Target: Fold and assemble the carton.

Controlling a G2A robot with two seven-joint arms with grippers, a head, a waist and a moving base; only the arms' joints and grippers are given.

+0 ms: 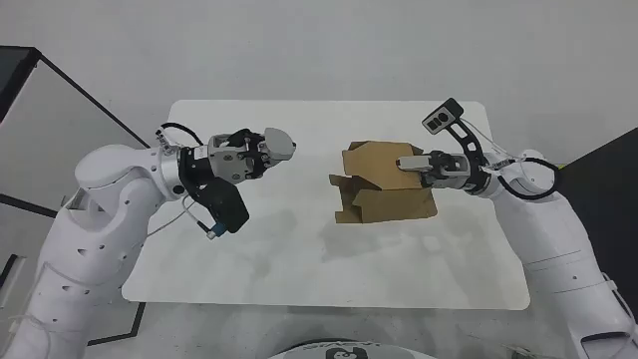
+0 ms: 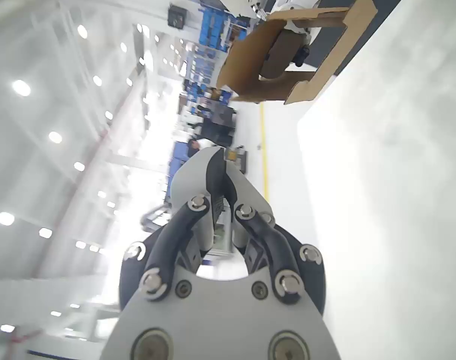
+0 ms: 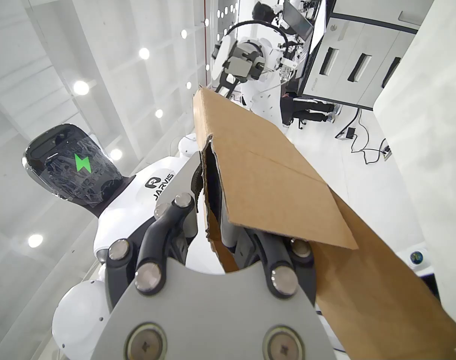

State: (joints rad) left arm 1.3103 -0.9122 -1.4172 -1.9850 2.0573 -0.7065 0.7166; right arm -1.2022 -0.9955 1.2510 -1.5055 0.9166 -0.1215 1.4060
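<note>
White counter (image 1: 299, 269) on a pale floor, with a yellow line along the far side. At the counter's left side, the left gripper (image 1: 279, 146) is held over the surface. Its fingers (image 2: 196, 183) are clenched together on nothing and point right. Well apart from it, right of centre, the brown carton (image 1: 384, 187) is held partly formed above the counter, with loose flaps opening toward the left gripper. Its long axis seems to run left to right, though the splayed flaps make this hard to judge. At the carton's right end, the right gripper (image 1: 411, 163) grasps an upper panel, its fingers pinching the cardboard between them. The right arm appears to be steadying the carton. The free left arm would likely need to travel rightward across bare counter to reach the flaps facing it.
</note>
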